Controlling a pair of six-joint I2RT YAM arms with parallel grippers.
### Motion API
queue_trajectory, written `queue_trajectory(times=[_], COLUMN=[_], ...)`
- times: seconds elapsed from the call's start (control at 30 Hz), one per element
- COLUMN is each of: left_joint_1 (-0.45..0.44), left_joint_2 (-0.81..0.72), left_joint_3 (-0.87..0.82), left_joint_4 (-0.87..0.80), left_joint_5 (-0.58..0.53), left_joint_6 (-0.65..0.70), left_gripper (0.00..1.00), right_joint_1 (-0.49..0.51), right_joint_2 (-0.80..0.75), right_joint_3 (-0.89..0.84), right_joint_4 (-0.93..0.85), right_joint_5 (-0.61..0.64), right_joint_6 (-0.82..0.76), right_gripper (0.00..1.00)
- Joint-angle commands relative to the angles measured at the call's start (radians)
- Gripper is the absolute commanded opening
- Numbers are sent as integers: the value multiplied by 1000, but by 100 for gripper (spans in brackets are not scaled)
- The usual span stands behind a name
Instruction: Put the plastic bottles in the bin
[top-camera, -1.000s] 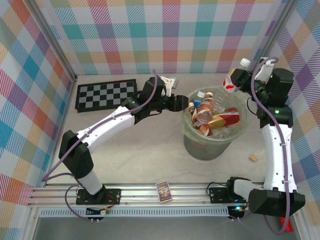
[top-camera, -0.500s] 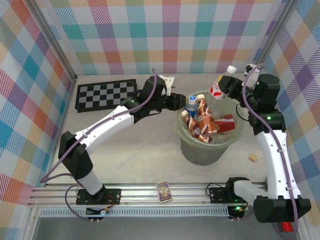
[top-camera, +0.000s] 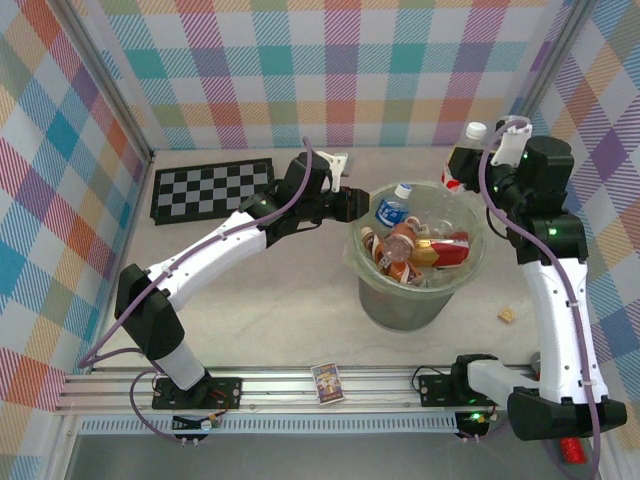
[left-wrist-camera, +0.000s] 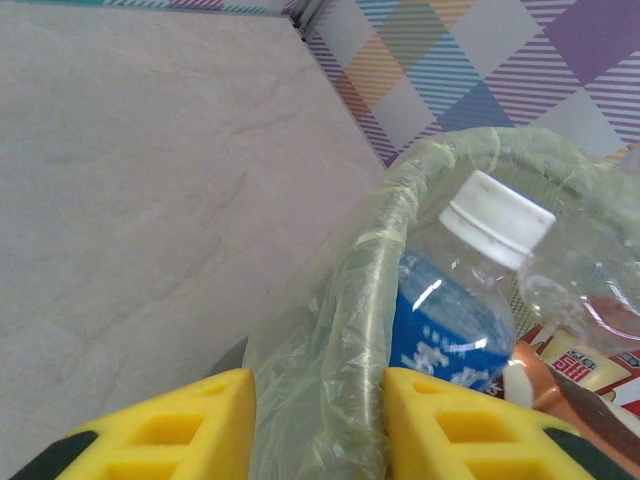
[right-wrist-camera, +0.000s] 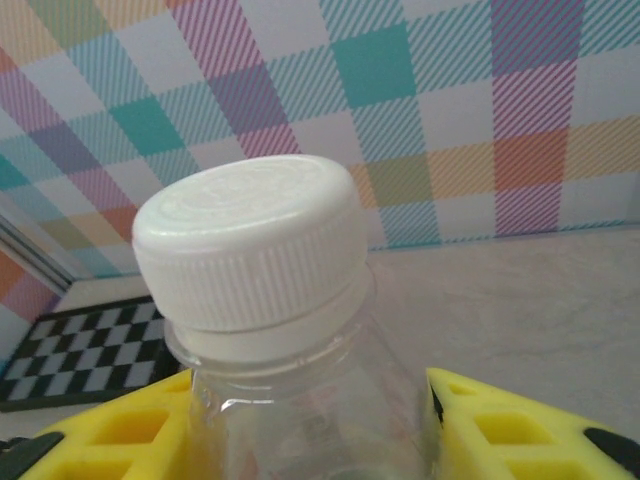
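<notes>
The bin (top-camera: 412, 292), pale green with a thin liner, stands mid-table and leans a little. Inside it lie several plastic bottles: a clear one with a blue label (top-camera: 395, 209) (left-wrist-camera: 455, 320) and orange-brown ones (top-camera: 393, 246); also a red and gold box. My left gripper (top-camera: 354, 205) (left-wrist-camera: 318, 425) is part open around the bin's left rim (left-wrist-camera: 375, 300), one yellow finger on each side of the liner. My right gripper (top-camera: 468, 160) (right-wrist-camera: 310, 435) is shut on a clear white-capped bottle (top-camera: 462, 165) (right-wrist-camera: 285, 300), held above the bin's far right rim.
A chessboard mat (top-camera: 212, 190) lies at the back left. A small picture card box (top-camera: 327, 381) rests on the front rail, and a small tan piece (top-camera: 507, 315) lies right of the bin. Plaid walls close in the back and sides.
The left gripper's fingers have partly closed around the bin's rim and the bin has slid left and tipped. The right gripper, still holding its bottle, swung left over the bin, then back a little.
</notes>
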Motion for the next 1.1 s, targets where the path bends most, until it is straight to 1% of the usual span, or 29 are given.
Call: queue_trajectory(times=[0.0, 0.17, 0.3, 0.5, 0.73, 0.87, 0.97, 1.07], left_joint_1=[5, 7, 6, 5, 6, 5, 6, 6], left_joint_2=[-1, 2, -2, -2, -5, -8, -12, -14], left_joint_3=[14, 17, 20, 26, 35, 37, 38, 38], left_joint_4=[-93, -95, -102, -116, -123, -128, -130, -131], left_joint_5=[-55, -58, -71, -83, -99, -118, -132, -144], left_joint_6=[7, 4, 2, -2, -8, -11, -11, -10], left_gripper=[36, 35, 35, 35, 34, 34, 33, 32], right_joint_1=[4, 3, 8, 46, 79, 120, 140, 143], right_joint_2=[3, -3, -18, -41, -16, 22, 39, 54], right_joint_3=[-46, -130, -211, -269, -258, -237, -223, -160], right_joint_4=[-31, -38, -50, -109, -219, -296, -346, -420], right_joint_5=[19, -52, -135, -184, -214, -196, -173, -170], right_joint_6=[-80, -60, -37, -79, -154, -177, -164, -137], right_gripper=[31, 31, 32, 36, 38, 40, 41, 43])
